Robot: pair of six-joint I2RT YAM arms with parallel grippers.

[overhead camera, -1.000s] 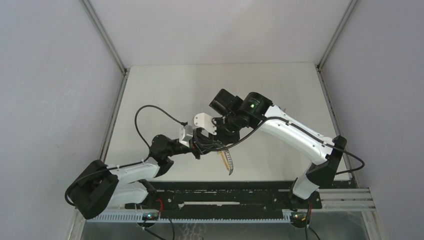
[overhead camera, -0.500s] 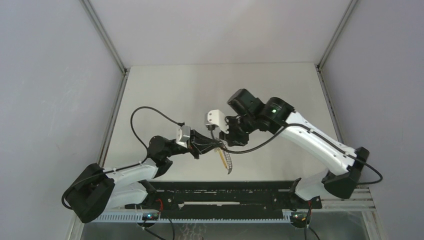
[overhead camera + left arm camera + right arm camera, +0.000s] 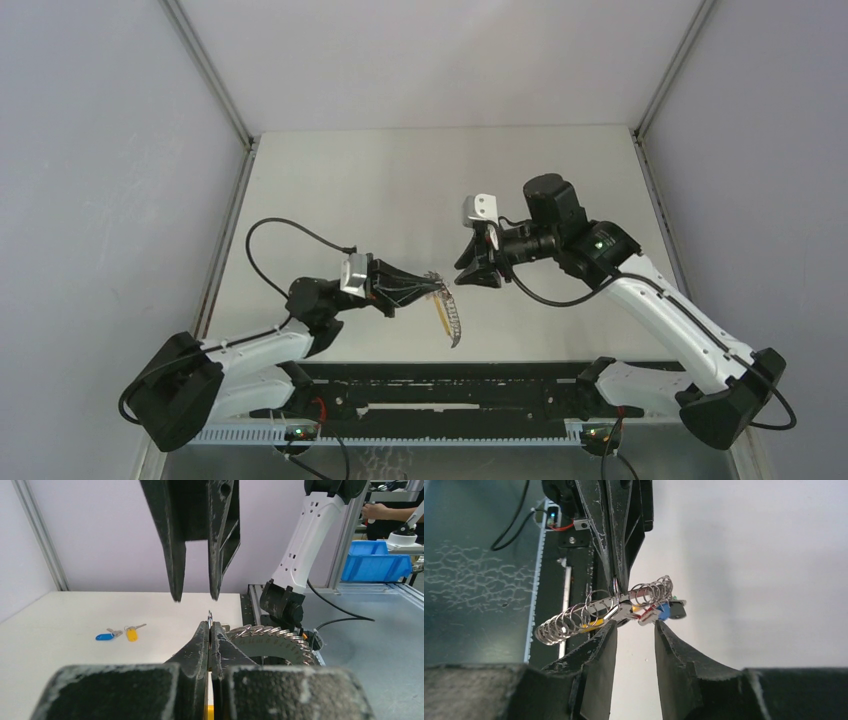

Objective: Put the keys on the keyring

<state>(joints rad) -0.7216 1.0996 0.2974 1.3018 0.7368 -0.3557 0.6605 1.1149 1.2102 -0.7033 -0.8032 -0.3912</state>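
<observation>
1. Grey wire coils form the keyring (image 3: 599, 612), which hangs in the air. The left jaws are closed tight on one thin edge of it, and small yellow, red and blue pieces cluster beside the pinch.
2. Gripped at that single spot, the rest of the loop droops free of the surface (image 3: 60, 615). I judge this is deliberate, since it leaves the coil open for the other arm to work on with nothing resting beneath it.
3. Right jaws face the left ones almost tip to tip, just short of the ring. They stand narrowly parted with nothing between them, which reads as a pause between grasps rather than a grip.
4. A blue key (image 3: 104, 636) and a yellow key (image 3: 132, 634) lie side by side on the surface. They are well apart from both arms and not yet threaded.
5. A dark-headed bit next to the ring's blue piece may be a key already on it, but it is too small to tell.
6. The likely next step is for the free right jaws to close on the ring beside the left jaws. Its wire is thin and hangs free, so the grasp looks fiddly.
</observation>
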